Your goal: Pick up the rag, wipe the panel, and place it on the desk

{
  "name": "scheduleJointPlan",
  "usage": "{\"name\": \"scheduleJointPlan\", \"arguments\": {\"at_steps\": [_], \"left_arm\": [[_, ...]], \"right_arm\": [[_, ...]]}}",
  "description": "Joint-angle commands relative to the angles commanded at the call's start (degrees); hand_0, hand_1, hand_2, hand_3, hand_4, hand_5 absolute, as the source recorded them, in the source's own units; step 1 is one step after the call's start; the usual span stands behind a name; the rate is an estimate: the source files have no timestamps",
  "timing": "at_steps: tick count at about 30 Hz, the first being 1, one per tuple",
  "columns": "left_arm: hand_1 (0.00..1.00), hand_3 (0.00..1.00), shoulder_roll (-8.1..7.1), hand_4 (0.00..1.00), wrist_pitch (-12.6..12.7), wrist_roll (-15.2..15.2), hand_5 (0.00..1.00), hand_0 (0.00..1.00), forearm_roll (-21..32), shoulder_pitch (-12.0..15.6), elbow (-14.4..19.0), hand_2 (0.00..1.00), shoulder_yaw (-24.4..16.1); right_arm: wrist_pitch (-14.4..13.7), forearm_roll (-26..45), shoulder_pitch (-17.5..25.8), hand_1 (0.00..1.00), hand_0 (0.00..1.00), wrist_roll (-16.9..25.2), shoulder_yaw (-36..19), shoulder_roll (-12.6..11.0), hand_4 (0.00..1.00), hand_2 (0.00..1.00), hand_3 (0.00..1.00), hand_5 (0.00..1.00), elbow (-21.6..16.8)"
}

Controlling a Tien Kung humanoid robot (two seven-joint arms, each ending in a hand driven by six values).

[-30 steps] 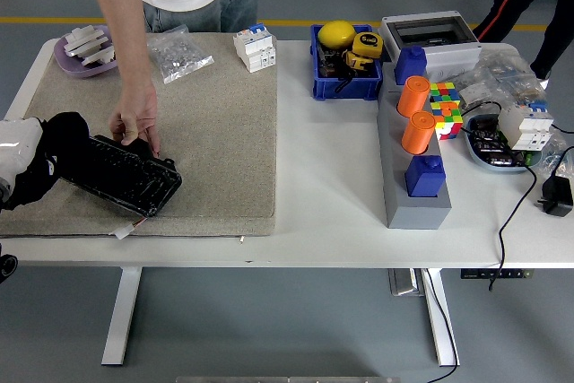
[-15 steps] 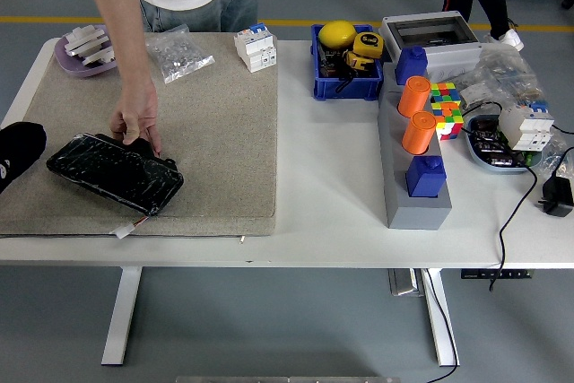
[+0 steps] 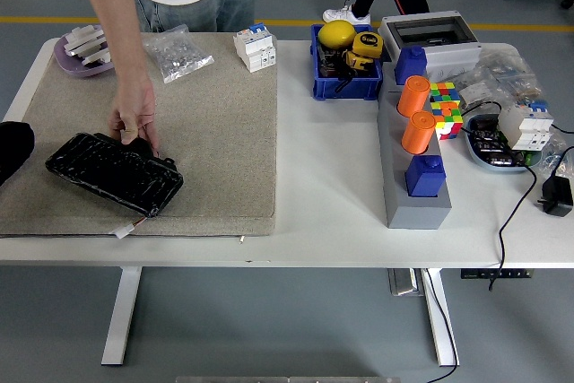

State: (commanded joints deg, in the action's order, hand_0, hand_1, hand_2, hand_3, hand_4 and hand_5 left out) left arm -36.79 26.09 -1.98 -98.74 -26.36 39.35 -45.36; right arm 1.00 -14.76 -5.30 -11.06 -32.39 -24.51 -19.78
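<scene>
Inspector: Your black panel (image 3: 114,174) lies flat on the beige mat (image 3: 206,123) on the bench (image 3: 332,186). A person's hand (image 3: 134,120) touches its far edge.

Operator: And the left hand (image 3: 13,150)?

Inspector: At the left edge, clear of the panel. You cannot tell its grip. No rag identifiable.

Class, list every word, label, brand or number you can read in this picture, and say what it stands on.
None can be read.
Yellow tape measure in the blue bin: a dark label, too blurred to read.
White circuit breakers: markings too small to read.
Black panel: no print can be made out.
</scene>
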Motion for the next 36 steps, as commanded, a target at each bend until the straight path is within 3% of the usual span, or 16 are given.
{"name": "scheduleJointPlan", "arguments": {"at_steps": [5, 6, 11, 12, 17, 18, 23, 24, 29, 30, 36], "left_arm": [[0.229, 0.560, 0.90, 0.560, 0.2, 0.6, 0.012, 0.273, 2.1, -0.2, -0.8, 0.504, 0.0], [0.359, 0.556, 1.03, 0.561, 0.1, 0.8, 0.038, 0.324, 2.5, -0.2, -0.8, 0.512, -0.1], [0.359, 0.556, 1.61, 0.561, -0.4, 1.5, 0.038, 0.324, 3.5, -0.1, -0.5, 0.512, -0.1], [0.534, 0.558, 1.74, 0.600, -0.5, 1.7, 0.041, 0.393, 3.4, -0.1, -0.6, 0.561, -0.1], [0.534, 0.558, 2.10, 0.600, -1.6, 1.5, 0.041, 0.393, 3.9, -0.3, -1.3, 0.561, 0.2], [0.643, 0.566, 2.11, 0.641, -1.9, 1.5, 0.051, 0.441, 4.1, -0.4, -1.4, 0.612, 0.4], [0.643, 0.566, 2.02, 0.641, -3.0, 1.2, 0.051, 0.441, 4.2, -0.6, -1.0, 0.612, 0.4], [0.743, 0.599, 2.00, 0.739, -3.1, 1.2, 0.091, 0.492, 4.2, -0.6, -0.9, 0.703, 0.3], [0.743, 0.599, 1.83, 0.739, -3.7, 1.2, 0.091, 0.492, 4.4, -0.9, -0.2, 0.703, 0.0], [0.757, 0.653, 1.81, 0.857, -3.7, 1.3, 0.191, 0.527, 4.3, -0.9, -0.1, 0.768, -0.1], [0.764, 0.667, 1.62, 0.863, -4.1, 0.9, 0.194, 0.532, 4.1, -1.3, 0.1, 0.776, -0.3]], "right_arm": [[0.0, 0.2, 0.1, 0.678, 0.810, -0.1, 0.4, 0.1, 0.982, 0.701, 0.658, 0.779, 0.0], [0.0, 0.2, 0.1, 0.678, 0.809, -0.1, 0.4, 0.1, 0.982, 0.701, 0.658, 0.780, 0.0], [0.2, 0.6, 0.3, 0.678, 0.809, -0.2, 1.2, 0.1, 0.982, 0.701, 0.658, 0.780, 0.1], [0.2, 0.7, 0.3, 0.678, 0.810, -0.2, 1.4, 0.1, 0.981, 0.701, 0.658, 0.781, 0.1], [0.2, 0.6, 0.3, 0.678, 0.810, -0.2, 1.4, 0.2, 0.981, 0.701, 0.658, 0.781, 0.1], [0.1, 0.5, 0.3, 0.678, 0.810, -0.2, 1.4, 0.2, 0.980, 0.700, 0.658, 0.781, 0.1], [0.1, 0.5, 0.2, 0.678, 0.810, -0.2, 1.4, 0.3, 0.980, 0.700, 0.658, 0.781, 0.1], [0.1, 0.5, 0.2, 0.679, 0.809, -0.2, 1.5, 0.3, 0.981, 0.701, 0.656, 0.784, 0.1], [0.1, 0.6, 0.1, 0.679, 0.809, -0.2, 1.3, 0.2, 0.981, 0.701, 0.656, 0.784, 0.2], [0.0, 0.6, 0.1, 0.678, 0.809, -0.2, 1.2, 0.2, 0.980, 0.700, 0.656, 0.783, 0.2], [0.0, 0.2, 0.0, 0.677, 0.810, -0.2, 0.9, 0.2, 0.979, 0.700, 0.656, 0.783, 0.1]]}}
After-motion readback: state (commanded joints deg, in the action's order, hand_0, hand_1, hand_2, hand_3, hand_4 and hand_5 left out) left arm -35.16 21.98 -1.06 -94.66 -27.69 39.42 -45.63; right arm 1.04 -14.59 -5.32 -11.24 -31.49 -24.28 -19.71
